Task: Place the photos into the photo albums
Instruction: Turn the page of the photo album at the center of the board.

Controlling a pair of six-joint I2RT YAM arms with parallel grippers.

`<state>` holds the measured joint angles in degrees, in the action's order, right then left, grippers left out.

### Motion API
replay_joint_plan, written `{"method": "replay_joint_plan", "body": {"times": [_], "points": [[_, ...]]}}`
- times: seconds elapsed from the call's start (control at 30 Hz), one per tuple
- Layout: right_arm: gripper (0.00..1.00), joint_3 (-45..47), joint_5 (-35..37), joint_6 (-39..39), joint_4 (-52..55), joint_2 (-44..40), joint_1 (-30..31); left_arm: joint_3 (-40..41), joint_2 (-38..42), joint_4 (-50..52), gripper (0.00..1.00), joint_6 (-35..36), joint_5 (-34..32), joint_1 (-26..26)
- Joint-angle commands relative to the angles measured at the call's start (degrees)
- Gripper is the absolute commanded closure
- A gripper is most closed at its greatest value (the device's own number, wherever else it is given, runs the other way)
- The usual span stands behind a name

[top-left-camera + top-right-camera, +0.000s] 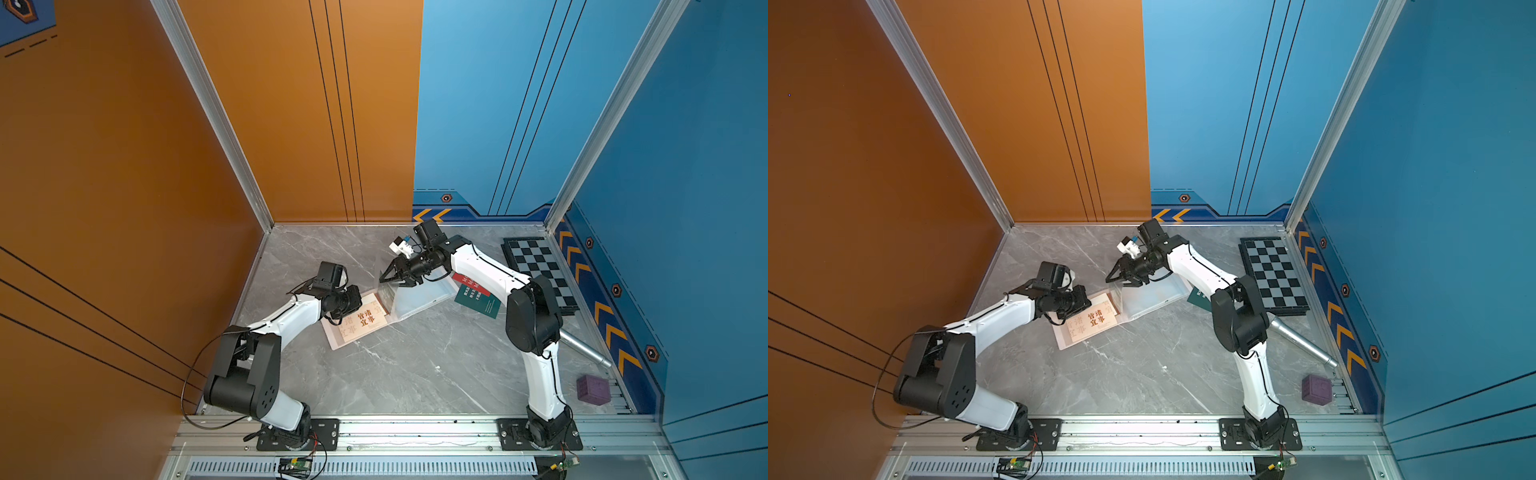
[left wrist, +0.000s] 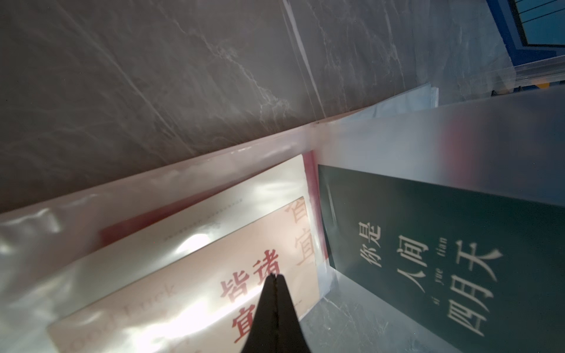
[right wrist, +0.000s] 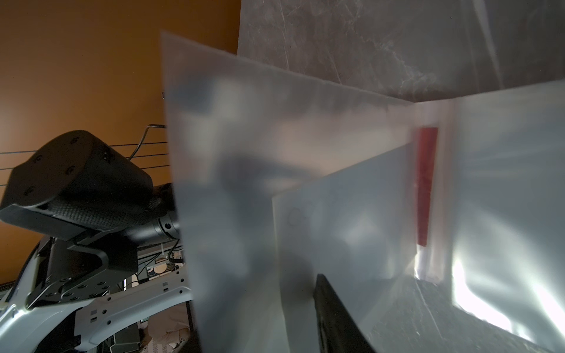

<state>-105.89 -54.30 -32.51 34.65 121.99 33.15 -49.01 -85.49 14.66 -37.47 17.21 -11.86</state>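
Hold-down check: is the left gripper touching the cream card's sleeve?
Cannot tell. Left wrist view looks along the left gripper onto the sleeved cream card, no gap could show; top views hide the tips.

- At the middle of the table (image 1: 415, 365), the photo album (image 1: 424, 297) lies open.
- The album's left half lies flat, with a sleeved card (image 1: 365, 318) inside it. The left gripper (image 2: 276, 278) has its tips over that card.
- Between the two halves, a raised page (image 1: 384, 266) stands up from the spine with a second card (image 2: 443, 259) inside it. The right gripper (image 1: 392, 282) is at its upper edge.
- Just right of the album, two loose cards (image 1: 478, 303) overlap, partly under the right arm (image 1: 482, 266).
- Behind them, in the far right corner, lies the checkerboard (image 1: 536, 266).
- In front of the checkerboard lies the microphone (image 1: 586, 349).
- In the near right corner sits the cube (image 1: 593, 388).
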Motion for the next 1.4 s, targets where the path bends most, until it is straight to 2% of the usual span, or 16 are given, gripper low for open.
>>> {"method": "replay_joint_plan", "body": {"times": [0.0, 0.2, 0.5, 0.7, 0.8, 0.97, 1.17, 1.27, 1.37], "points": [[0.57, -1.6, -1.2, -0.8, -0.2, 2.4, 1.3, 2.0, 3.6, 1.0, 1.0, -0.4, -2.0, 2.1], [0.56, -2.7, -0.9, -1.0, -0.1, 4.7, 4.3, 5.9, 11.3, 0.7, 1.0, -1.1, -4.2, 5.8], [0.54, -4.5, -1.0, -1.4, -0.1, 8.1, 8.7, 9.9, 22.6, 0.9, 0.98, -3.3, -3.5, 12.1], [0.49, -5.8, -2.2, -1.6, -0.1, 8.8, 9.3, 8.7, 25.2, 2.6, 0.98, -3.3, -2.0, 12.8], [0.43, -6.2, -2.3, -1.7, -0.2, 8.6, 10.0, 8.7, 25.5, 2.6, 0.98, -3.2, -2.2, 12.8], [0.4, -6.7, -3.0, -1.8, -0.2, 8.4, 10.5, 8.7, 25.6, 2.6, 0.98, -3.3, -2.3, 12.6], [0.41, -4.9, -0.2, -1.2, -0.3, 5.1, 7.5, 8.4, 24.3, 2.9, 0.97, -2.2, -1.6, 12.3], [0.41, -1.4, 4.2, -0.4, -0.3, 2.1, 2.7, 7.5, 22.1, 2.9, 0.97, -1.3, -0.1, 10.6], [0.41, 3.4, 8.2, 0.0, -0.9, -0.8, -2.4, 6.5, 19.5, 2.6, 0.97, -0.4, -1.1, 6.6]]}}
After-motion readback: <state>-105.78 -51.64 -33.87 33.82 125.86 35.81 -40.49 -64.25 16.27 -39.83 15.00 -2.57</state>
